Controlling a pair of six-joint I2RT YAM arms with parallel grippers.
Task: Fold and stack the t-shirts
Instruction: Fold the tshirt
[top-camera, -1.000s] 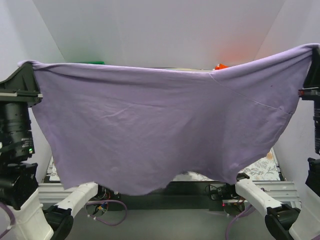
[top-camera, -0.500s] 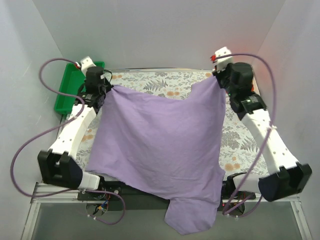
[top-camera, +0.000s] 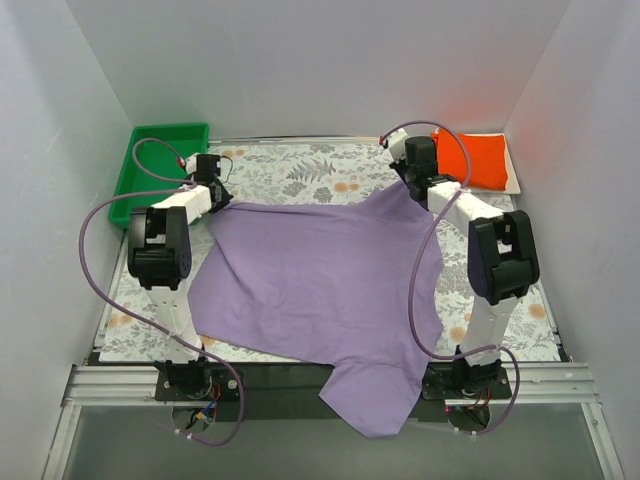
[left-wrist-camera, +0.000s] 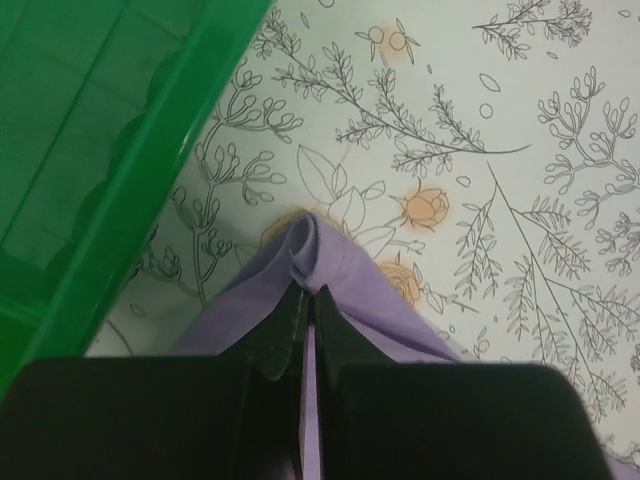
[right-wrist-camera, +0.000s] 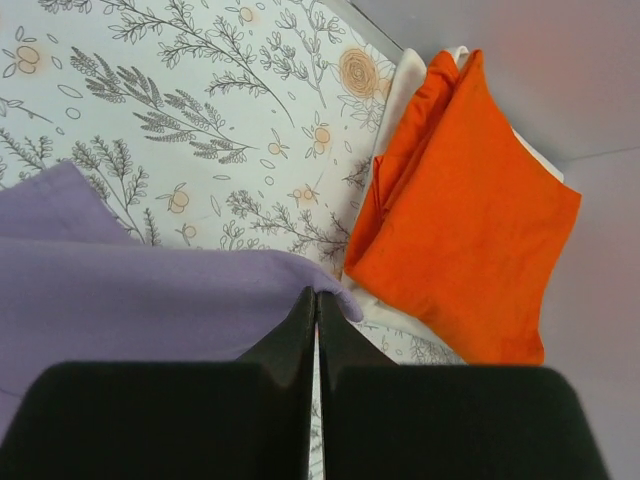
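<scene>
Two look done: orange shirt (right-wrist-camera: 470, 210) folded on white shirt (right-wrist-camera: 405, 85), beside the right gripper (right-wrist-camera: 316, 295). It and the left gripper (left-wrist-camera: 308, 295) pinch corners of the spread, unfolded purple shirt (top-camera: 320, 290).

**Shirt lowered onto the table**

We have brought the lavender t-shirt (top-camera: 320, 290) down from its raised, stretched hang, and it now lies spread on the floral table (top-camera: 290, 170). Our left gripper (left-wrist-camera: 308, 298) and right gripper (right-wrist-camera: 316, 298) have dropped low, uncovering the orange t-shirt (top-camera: 475, 160).
</scene>
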